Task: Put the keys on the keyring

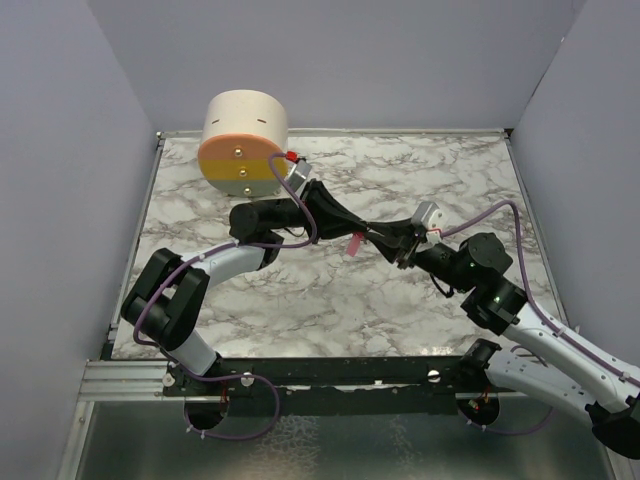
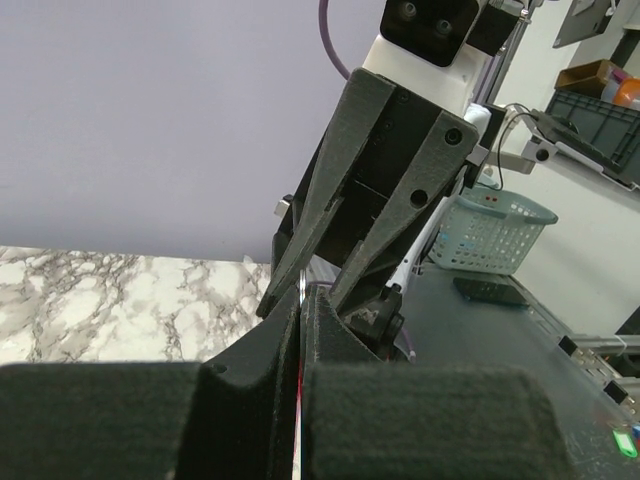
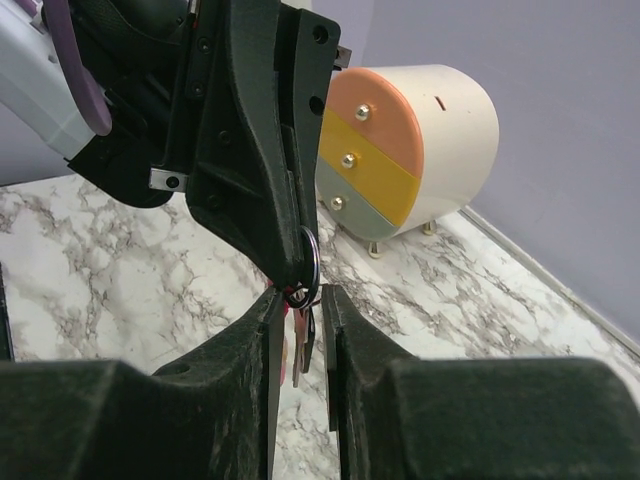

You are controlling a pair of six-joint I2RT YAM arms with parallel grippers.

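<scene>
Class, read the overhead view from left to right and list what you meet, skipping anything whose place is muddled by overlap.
left arm's elbow → round box → red plug → key → right arm's elbow

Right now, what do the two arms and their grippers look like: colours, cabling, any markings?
Left arm and right arm: white links, bulky black joints, a purple cable looped along each. A small green light glows on the right arm. Left gripper and right gripper: matte black, grainy, with long tapered fingers. No printed markings visible.
</scene>
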